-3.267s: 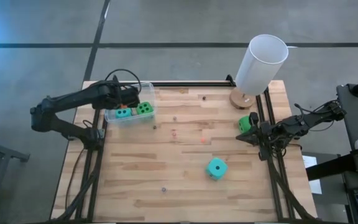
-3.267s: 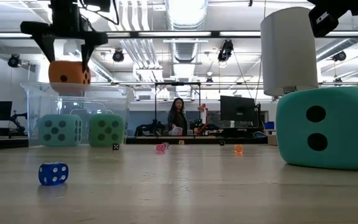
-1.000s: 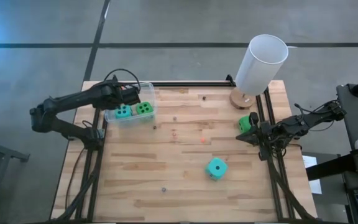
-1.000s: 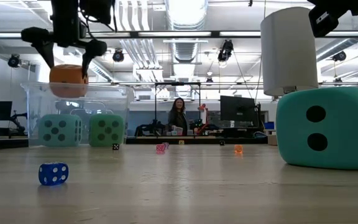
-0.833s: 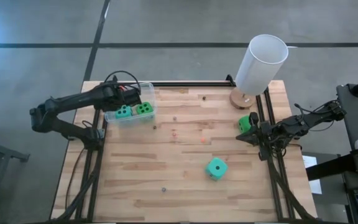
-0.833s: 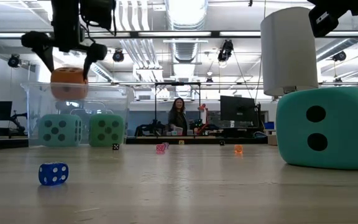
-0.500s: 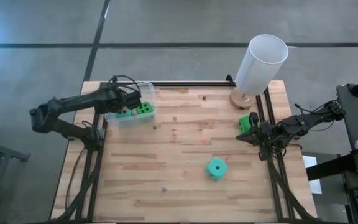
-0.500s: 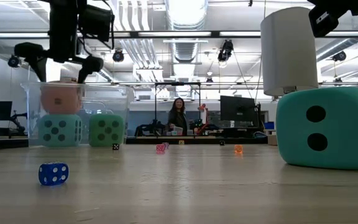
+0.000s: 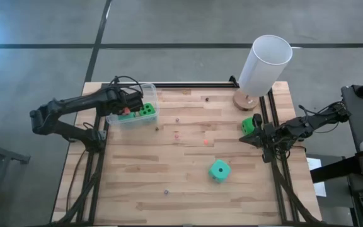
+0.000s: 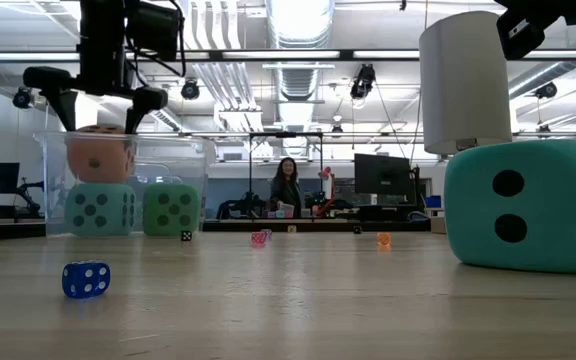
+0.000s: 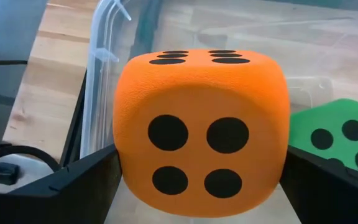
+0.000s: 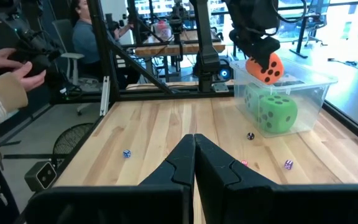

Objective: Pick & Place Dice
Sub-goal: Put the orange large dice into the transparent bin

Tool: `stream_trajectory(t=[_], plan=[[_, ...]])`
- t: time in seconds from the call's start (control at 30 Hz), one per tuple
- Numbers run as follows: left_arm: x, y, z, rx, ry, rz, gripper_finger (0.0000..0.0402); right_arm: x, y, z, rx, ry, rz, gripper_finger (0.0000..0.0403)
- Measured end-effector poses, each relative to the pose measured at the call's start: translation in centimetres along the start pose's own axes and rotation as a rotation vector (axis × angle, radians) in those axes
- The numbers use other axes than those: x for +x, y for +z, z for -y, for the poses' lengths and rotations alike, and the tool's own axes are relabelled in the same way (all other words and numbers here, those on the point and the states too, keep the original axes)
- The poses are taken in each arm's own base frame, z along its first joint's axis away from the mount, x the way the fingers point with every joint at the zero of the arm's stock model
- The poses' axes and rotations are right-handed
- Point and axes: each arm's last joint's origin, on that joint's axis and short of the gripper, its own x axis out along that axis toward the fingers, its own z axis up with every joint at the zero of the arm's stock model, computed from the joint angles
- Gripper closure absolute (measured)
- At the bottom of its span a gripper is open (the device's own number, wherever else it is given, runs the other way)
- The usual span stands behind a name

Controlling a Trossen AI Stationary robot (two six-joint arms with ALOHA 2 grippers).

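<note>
One orange die [image 11: 201, 127] sits between my left gripper's [image 10: 96, 112] spread fingers, inside the clear plastic tub [image 9: 147, 89] at the table's far left corner, apparently resting on the teal die [image 10: 99, 209] with the green die [image 10: 172, 208] beside it. My fingers stand wide on either side of it; the low view shows them above its top, so I judge it released rather than pinched, placed there because the tub is where the dice are gathered. Another teal die [image 9: 218, 169] waits on open table [image 9: 188, 157], and a green one [image 9: 248, 124] lies just beside my right gripper [image 12: 194, 158], which rests pressed together at the right edge. From above, my wrist hides most of the orange die, and whether it sits squarely on the teal one I cannot tell.
</note>
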Motion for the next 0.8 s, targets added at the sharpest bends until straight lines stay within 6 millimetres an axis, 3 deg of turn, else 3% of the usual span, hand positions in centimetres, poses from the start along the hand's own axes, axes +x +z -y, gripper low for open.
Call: stream_trajectory(t=[0.43, 0.8], plan=[[-0.1, 0.4, -0.3, 0.019, 0.014, 0.138, 0.0002, 0.0, 0.0, 0.0, 0.0, 0.0, 0.0, 0.0394], [1.4, -0.9, -0.3, 0.036, 0.017, -0.022, 0.0004, 0.0, 0.0, 0.0, 0.0, 0.0, 0.0, 0.0394]])
